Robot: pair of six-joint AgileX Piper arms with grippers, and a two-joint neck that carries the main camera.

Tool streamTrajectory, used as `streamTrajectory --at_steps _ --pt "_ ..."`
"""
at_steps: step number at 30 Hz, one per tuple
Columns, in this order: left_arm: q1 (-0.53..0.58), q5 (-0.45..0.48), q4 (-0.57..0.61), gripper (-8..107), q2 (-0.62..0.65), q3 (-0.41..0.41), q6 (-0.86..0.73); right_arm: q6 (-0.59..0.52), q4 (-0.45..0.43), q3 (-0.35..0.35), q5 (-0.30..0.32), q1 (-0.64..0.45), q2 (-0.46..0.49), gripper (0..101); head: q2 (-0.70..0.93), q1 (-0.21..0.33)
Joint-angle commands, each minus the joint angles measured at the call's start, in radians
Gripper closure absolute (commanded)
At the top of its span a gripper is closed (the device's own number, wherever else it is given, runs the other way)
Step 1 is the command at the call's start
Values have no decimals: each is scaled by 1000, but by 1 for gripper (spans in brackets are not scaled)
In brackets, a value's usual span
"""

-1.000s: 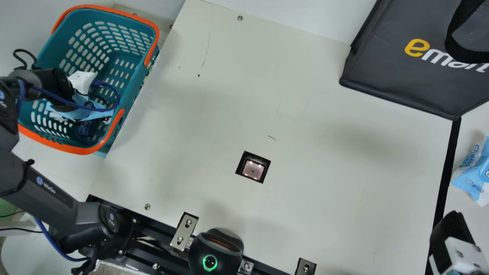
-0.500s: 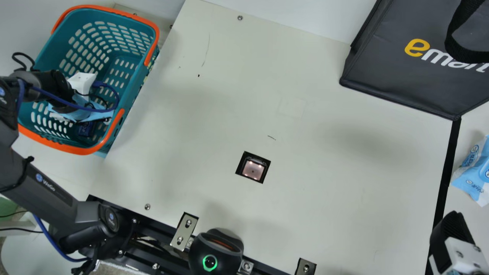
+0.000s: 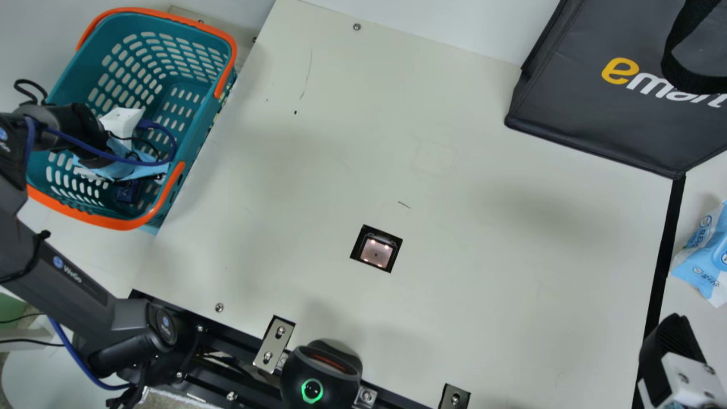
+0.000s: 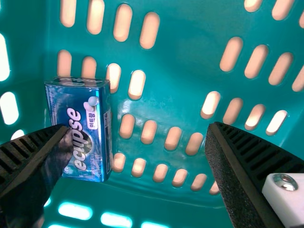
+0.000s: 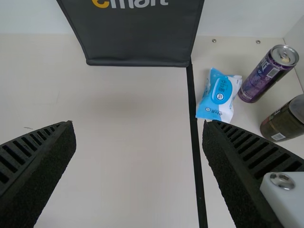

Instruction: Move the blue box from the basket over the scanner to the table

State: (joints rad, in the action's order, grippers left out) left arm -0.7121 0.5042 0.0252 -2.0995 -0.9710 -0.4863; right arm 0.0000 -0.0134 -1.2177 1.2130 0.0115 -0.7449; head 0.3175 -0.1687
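Inside teal basket [image 4: 183,66]: blue box [image 4: 90,142], glossy, slim, white lettering.

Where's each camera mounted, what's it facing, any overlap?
Left wrist: arm-mounted, facing into basket at blue box; shows open left hand.
Right wrist: arm-mounted, facing table and black bag; shows open right hand.
Main: on neck, facing down at table; shows left arm, part of right hand.
Main and right wrist share bag, blue packet.

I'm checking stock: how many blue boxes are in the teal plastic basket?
1: a shiny blue rectangular box inside the teal plastic basket, partly behind the black ribbed left tool; the arm may hide others.
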Motion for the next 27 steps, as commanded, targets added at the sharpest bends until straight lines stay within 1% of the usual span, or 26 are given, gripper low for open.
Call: streamTrajectory --at_steps 1,7,11,17,27 --pt "6 11 33 9 10 7 -26 0 0 0 0 0 0 6 4 30" --pt "32 38 118 9 54 37 -85 0 0 0 0 0 0 6 4 30" --pt "52 47 150 9 79 57 -97 0 0 0 0 0 0 6 4 30" --pt "63 53 156 9 104 63 -100 0 0 0 0 0 0 6 4 30" --pt "23 59 125 9 107 39 -120 0 0 0 0 0 0 6 4 30"
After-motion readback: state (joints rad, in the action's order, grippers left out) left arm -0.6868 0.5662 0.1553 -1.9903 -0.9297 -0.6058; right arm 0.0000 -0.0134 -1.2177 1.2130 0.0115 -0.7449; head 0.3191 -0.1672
